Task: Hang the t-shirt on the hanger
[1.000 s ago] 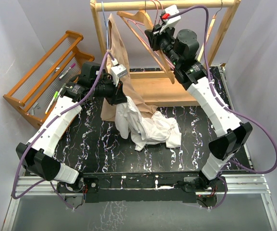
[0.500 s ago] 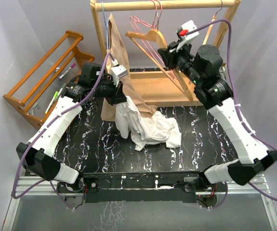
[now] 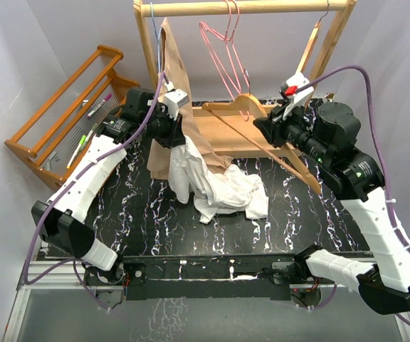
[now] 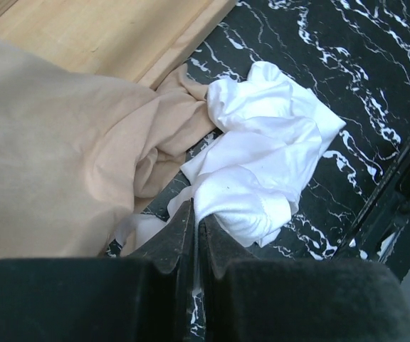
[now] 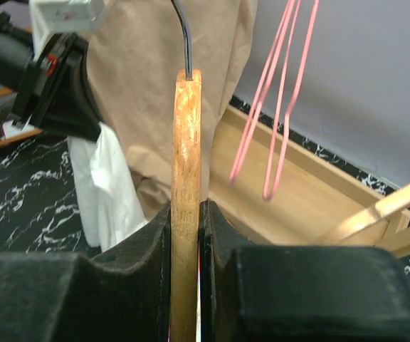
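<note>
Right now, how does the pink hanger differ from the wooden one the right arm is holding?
The pink hanger is thin wire, hanging from the rail; the wooden hanger is thicker, off the rail, clamped between the right fingers. Both are triangular and carry no clothes.

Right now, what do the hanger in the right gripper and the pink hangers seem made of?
The held hanger looks like light varnished wood: grain, slight sheen, dark metal hook. The pink hangers look like thin coated wire, perhaps plastic.

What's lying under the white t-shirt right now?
Beneath the t-shirt: the beige garment shows at its far edge, the black marbled table around. Whatever lies under its bunched middle is hidden.
</note>
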You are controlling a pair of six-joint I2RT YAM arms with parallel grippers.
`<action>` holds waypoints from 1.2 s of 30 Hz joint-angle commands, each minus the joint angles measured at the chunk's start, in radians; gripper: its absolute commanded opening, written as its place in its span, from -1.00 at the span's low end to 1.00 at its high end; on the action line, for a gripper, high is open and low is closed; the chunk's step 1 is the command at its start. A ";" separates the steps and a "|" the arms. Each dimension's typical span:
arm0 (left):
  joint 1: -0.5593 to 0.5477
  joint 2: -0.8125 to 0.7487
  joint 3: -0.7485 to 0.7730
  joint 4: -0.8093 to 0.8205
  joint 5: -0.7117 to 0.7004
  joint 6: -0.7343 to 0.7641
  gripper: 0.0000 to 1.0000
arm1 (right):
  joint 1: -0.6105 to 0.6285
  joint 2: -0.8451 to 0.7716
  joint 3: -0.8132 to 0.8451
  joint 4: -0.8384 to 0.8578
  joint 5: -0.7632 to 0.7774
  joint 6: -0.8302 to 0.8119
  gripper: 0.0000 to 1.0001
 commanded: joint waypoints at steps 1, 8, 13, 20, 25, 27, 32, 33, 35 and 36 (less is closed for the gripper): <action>0.004 0.010 0.046 0.046 -0.107 -0.134 -1.00 | 0.001 -0.060 -0.018 -0.053 -0.040 -0.017 -0.84; 0.004 0.049 0.082 0.078 -0.211 -0.222 -1.00 | 0.000 -0.130 -0.073 -0.133 -0.140 -0.018 -0.84; 0.004 0.079 0.104 0.085 -0.250 -0.254 -1.00 | 0.001 -0.168 -0.077 -0.167 -0.159 -0.026 -0.84; 0.004 0.108 0.112 0.095 -0.286 -0.250 -1.00 | 0.001 -0.188 -0.056 -0.200 -0.192 -0.026 -0.84; 0.004 0.118 0.115 0.097 -0.304 -0.236 -1.00 | 0.001 -0.201 -0.044 -0.204 -0.202 -0.022 -0.84; 0.004 0.122 0.118 0.097 -0.304 -0.233 -1.00 | 0.001 -0.200 -0.042 -0.208 -0.213 -0.021 -0.84; 0.004 0.124 0.135 0.095 -0.291 -0.233 -1.00 | 0.001 -0.195 -0.069 -0.176 -0.230 -0.019 -0.84; 0.004 0.124 0.137 0.093 -0.290 -0.232 -1.00 | 0.000 -0.194 -0.073 -0.165 -0.233 -0.017 -0.84; 0.004 0.124 0.142 0.088 -0.281 -0.234 -1.00 | 0.001 -0.194 -0.087 -0.136 -0.232 -0.011 -0.84; 0.006 0.125 0.144 0.087 -0.278 -0.234 -1.00 | 0.001 -0.194 -0.094 -0.121 -0.229 -0.010 -0.84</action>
